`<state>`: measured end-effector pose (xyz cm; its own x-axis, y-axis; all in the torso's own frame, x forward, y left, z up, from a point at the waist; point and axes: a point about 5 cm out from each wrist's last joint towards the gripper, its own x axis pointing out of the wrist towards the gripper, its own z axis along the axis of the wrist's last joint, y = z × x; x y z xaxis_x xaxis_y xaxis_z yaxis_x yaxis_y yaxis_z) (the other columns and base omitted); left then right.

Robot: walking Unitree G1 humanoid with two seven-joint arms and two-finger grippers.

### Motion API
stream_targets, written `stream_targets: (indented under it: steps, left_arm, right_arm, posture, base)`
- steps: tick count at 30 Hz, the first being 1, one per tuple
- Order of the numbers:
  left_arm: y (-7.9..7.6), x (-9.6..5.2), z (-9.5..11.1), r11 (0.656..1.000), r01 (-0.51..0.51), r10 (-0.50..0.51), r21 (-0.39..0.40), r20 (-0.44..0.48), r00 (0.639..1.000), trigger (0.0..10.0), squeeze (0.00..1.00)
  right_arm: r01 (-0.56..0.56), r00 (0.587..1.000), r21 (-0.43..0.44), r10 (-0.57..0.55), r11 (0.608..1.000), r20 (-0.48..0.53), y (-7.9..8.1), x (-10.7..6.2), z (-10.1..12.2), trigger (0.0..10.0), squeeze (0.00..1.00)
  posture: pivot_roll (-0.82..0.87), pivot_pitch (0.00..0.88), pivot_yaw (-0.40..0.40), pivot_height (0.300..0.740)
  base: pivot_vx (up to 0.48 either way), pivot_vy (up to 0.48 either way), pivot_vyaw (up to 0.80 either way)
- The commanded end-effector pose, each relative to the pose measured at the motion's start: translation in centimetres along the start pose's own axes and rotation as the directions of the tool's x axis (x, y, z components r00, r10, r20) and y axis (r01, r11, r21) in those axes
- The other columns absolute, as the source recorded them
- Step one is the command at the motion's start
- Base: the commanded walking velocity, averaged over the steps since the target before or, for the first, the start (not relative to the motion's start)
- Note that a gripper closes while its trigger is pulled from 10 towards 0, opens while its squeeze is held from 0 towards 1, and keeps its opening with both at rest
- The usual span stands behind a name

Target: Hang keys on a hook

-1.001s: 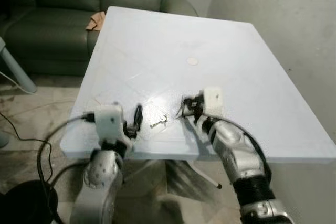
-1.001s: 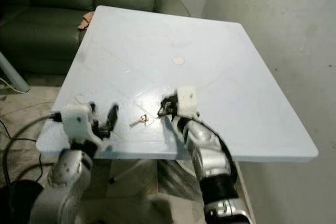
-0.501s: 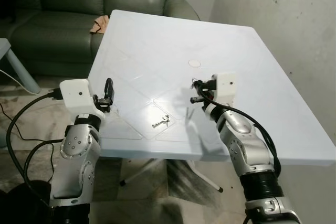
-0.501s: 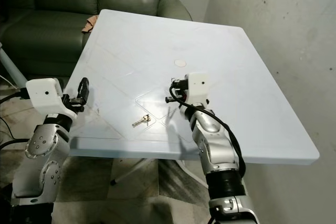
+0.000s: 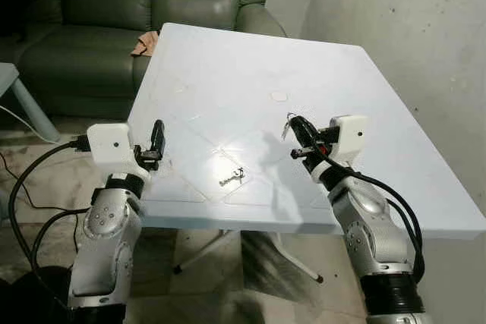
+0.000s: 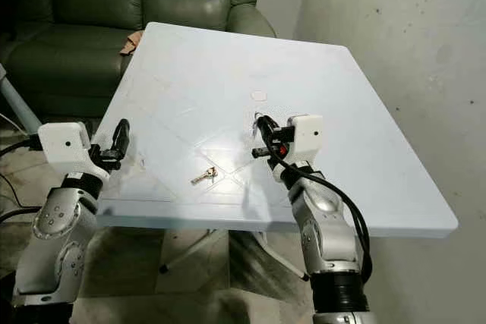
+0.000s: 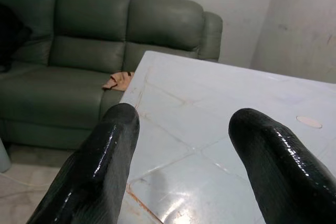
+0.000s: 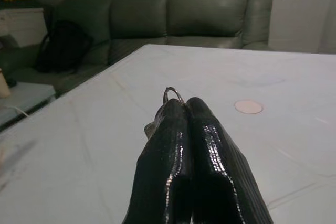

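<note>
So the right gripper is hovering a bit above the white counter, right of centre in the left eye view, with its fingers clenched tight on a small metal ring that's poking out just past the tips; there's also a set of keys lying flat on the counter near the front edge, lower middle of the frame, well apart from both grippers; honestly I can't tell if the ring is a separate piece or something that came off that bunch. The left gripper is sitting at the counter's left edge with its fingers spread wide, holding nothing. Biggest worry for me: the grip on that ring is only at the very tips, so any quick swing could be flicking it loose and sending it skittering off the counter; also no hook is showing anywhere here, so the robot is probably needing to turn or walk, and a jolt while walking could shake the ring out; and if the keys on the counter are the real target, they're getting left behind.
</note>
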<state>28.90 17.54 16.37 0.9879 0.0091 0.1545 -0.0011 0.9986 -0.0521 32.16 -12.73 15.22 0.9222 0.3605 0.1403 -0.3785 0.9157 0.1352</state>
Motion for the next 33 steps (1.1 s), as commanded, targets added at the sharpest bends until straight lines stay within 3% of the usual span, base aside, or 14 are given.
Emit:
stream_targets:
  steps: [1,7,21,33]
  left_arm:
    - [-0.1,-0.1,-0.5,1.0,-0.004,0.004,0.013,-0.016,1.0,10.0,0.0]
    - [0.7,-0.1,-1.0,1.0,-0.026,0.026,0.008,-0.033,0.999,10.0,0.0]
    - [1.5,0.4,-0.6,0.999,-0.041,0.041,0.008,-0.025,0.999,10.0,0.0]
    - [1.6,0.8,-0.6,0.999,-0.027,0.028,0.021,-0.026,0.999,10.0,0.0]
  right_arm:
    - [0.02,1.0,-0.024,-0.02,1.0,-0.02,-0.5,-0.3,-0.5,10.0,0.0]
    - [0.024,1.0,-0.069,-0.025,0.997,-0.013,-0.6,0.2,-0.4,10.0,0.0]
    - [0.033,0.999,-0.052,-0.034,0.998,-0.01,-0.3,1.0,-0.4,10.0,0.0]
    - [0.032,0.999,-0.095,-0.032,0.995,0.0,0.3,1.2,-0.6,10.0,0.0]
  posture:
    - [-0.04,0.0,-0.081,0.74]
    - [-0.03,0.0,-0.075,0.74]
    - [-0.04,0.0,-0.056,0.74]
    - [-0.06,0.0,-0.052,0.74]
  base:
    - [0.0,0.0,0.0]
    - [0.0,0.0,0.0]
    - [0.0,0.0,-0.71]
    - [0.0,0.0,-0.68]
